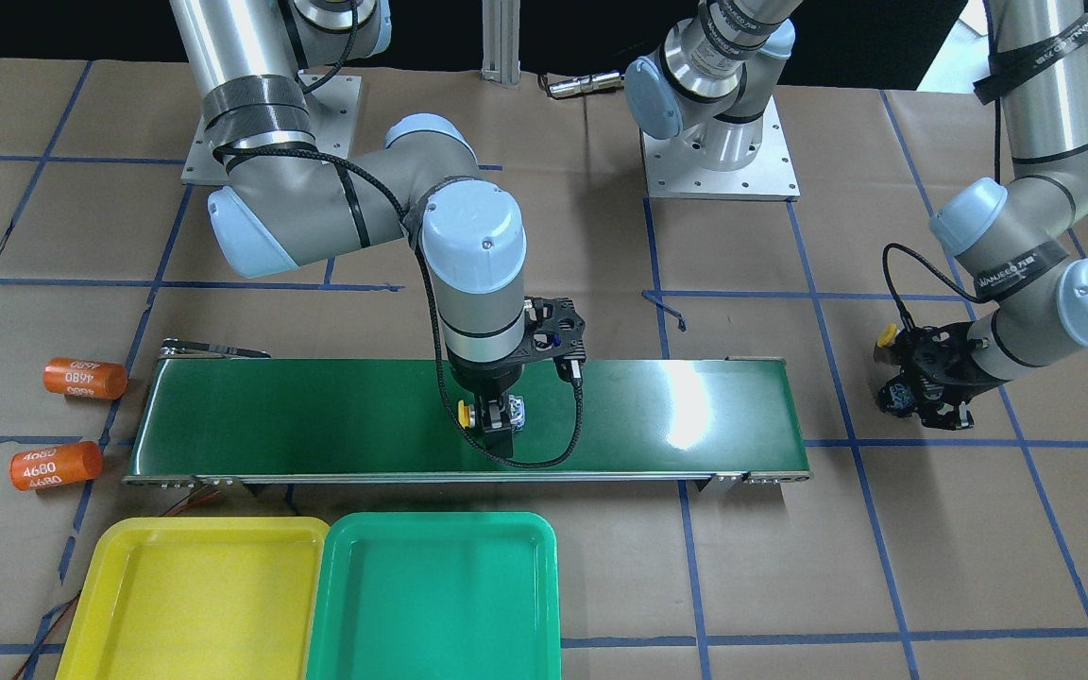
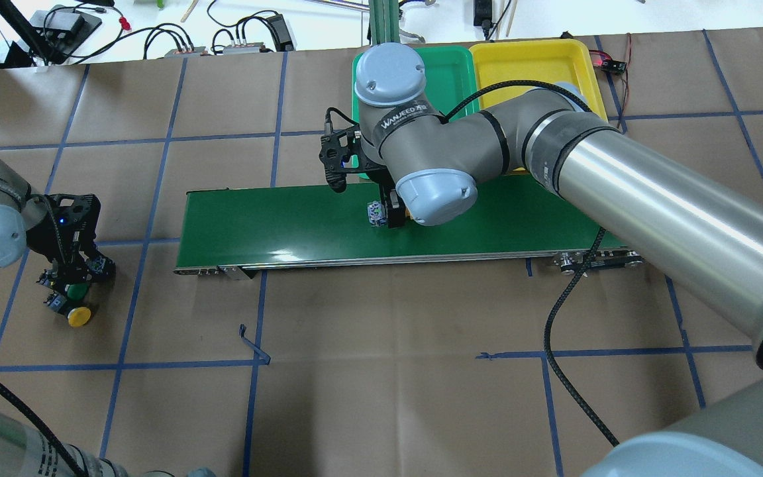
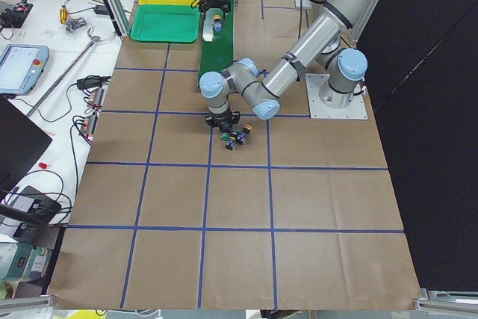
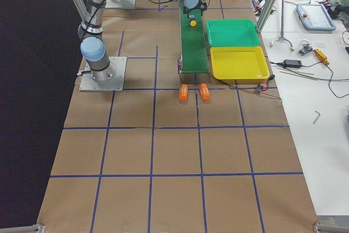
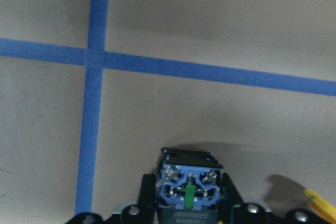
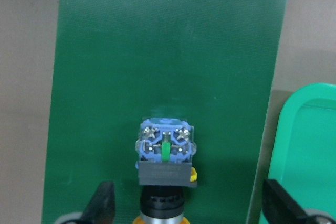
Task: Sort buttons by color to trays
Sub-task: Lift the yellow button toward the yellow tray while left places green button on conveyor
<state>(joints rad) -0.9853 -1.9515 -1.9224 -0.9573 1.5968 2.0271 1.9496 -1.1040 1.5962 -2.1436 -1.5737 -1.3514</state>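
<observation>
A yellow-capped button (image 1: 465,412) lies on its side on the dark green conveyor belt (image 1: 317,425). My right gripper (image 1: 497,422) hangs over it. In the right wrist view the button (image 6: 165,153) sits between the two fingers (image 6: 103,203), which stand wide apart, so the gripper is open. My left gripper (image 2: 69,281) is low over the paper past the belt's left end. Its fingers (image 5: 148,199) are closing on a green-capped button (image 5: 190,182), whose green cap (image 2: 77,291) shows from overhead. Another yellow-capped button (image 2: 80,317) lies beside it. The yellow tray (image 1: 195,595) and green tray (image 1: 435,595) are bare.
Two orange "4680" cylinders (image 1: 83,378) (image 1: 55,466) lie on the paper past the belt's end near the yellow tray. The trays stand side by side along the belt's far side from the robot. Both arm bases (image 1: 719,161) are bolted behind the belt.
</observation>
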